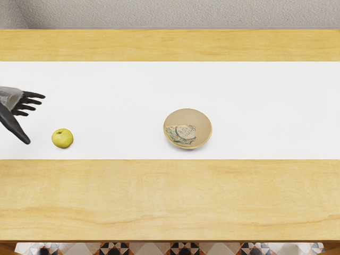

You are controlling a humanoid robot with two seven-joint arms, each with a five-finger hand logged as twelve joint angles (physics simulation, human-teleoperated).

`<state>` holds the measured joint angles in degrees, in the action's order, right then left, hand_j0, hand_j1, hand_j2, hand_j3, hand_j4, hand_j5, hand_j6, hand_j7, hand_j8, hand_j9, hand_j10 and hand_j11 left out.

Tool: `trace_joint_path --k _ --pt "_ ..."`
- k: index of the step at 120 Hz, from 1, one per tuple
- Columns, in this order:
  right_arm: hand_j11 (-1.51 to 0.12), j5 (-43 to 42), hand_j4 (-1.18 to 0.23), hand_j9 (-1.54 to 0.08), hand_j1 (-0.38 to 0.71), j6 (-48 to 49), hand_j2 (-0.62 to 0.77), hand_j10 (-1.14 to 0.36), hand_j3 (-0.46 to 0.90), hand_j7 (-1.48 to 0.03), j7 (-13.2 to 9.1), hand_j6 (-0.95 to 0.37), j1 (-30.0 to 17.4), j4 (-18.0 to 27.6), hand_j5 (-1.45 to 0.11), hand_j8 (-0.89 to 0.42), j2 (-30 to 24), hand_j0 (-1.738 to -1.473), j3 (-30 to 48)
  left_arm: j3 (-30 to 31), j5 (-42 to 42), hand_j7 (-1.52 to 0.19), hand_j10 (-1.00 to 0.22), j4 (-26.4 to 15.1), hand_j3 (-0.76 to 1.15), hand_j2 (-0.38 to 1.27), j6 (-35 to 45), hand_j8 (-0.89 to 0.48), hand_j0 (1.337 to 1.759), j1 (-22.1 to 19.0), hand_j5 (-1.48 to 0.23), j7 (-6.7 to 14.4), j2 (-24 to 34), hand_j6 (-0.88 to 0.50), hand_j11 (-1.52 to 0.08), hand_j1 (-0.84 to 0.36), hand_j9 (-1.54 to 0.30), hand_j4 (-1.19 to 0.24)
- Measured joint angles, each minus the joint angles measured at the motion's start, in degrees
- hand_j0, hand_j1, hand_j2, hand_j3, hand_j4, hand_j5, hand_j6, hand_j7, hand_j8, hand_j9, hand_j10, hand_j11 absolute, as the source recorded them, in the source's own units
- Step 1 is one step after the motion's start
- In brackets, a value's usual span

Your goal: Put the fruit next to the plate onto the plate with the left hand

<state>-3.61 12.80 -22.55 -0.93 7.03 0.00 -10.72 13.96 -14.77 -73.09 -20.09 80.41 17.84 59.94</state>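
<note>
On the table (170, 196), plate (199, 119) at centre, empty. At left edge, left robot hand (18, 111), fingers spread, holding nothing. Green fruit (62, 138) just right of it, well left of plate. Recommend lowering squarely over fruit before closing.

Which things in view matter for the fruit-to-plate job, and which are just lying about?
For the job: yellow-green fruit; plate; left hand, open, apart from the fruit.
Just there: white runner; wooden table; patterned floor.
</note>
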Motion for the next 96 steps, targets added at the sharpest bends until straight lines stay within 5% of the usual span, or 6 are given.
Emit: trace_joint_path --k 20,50,67,96 --pt "0.0 0.0 0.0 0.0 -0.35 -0.02 0.0 0.0 0.0 0.0 -0.03 0.0 -0.12 -0.02 0.0 0.0 0.0 -1.658 0.0 0.04 -1.32 -0.01 -0.01 0.61 0.0 0.0 2.15 -0.01 1.658 -1.95 -0.01 0.05 -1.44 -0.01 -0.01 0.34 -0.01 -0.01" --pt "0.0 0.01 0.0 0.0 -0.35 -0.04 0.0 0.0 0.0 0.0 -0.03 0.0 -0.52 -0.01 0.0 0.0 0.0 -1.658 0.0 0.5 -6.39 -0.01 -0.01 1.19 0.0 0.0 22.99 -0.01 1.658 -7.99 -0.01 -0.36 -10.82 -0.01 -0.01 0.34 -0.01 -0.01" --pt "0.0 0.01 0.0 0.0 -0.35 -0.03 0.0 0.0 0.0 0.0 -0.03 0.0 -0.55 -0.02 0.0 0.0 0.0 -1.658 0.0 5.59 -6.92 -0.01 -0.01 -0.1 0.0 0.0 30.15 -0.01 1.658 -1.81 -0.01 -0.55 -13.96 -0.01 -0.01 0.34 -0.01 -0.01" --pt "0.0 0.01 0.0 0.0 -0.35 -0.05 0.0 0.0 0.0 0.0 -0.03 0.0 -0.56 -0.01 0.0 0.0 0.0 -1.658 0.0 14.49 -5.38 -0.04 -0.03 -7.83 0.0 0.01 37.38 -0.03 1.658 2.78 -0.04 -0.53 -18.51 -0.03 -0.04 0.31 -0.04 -0.03"
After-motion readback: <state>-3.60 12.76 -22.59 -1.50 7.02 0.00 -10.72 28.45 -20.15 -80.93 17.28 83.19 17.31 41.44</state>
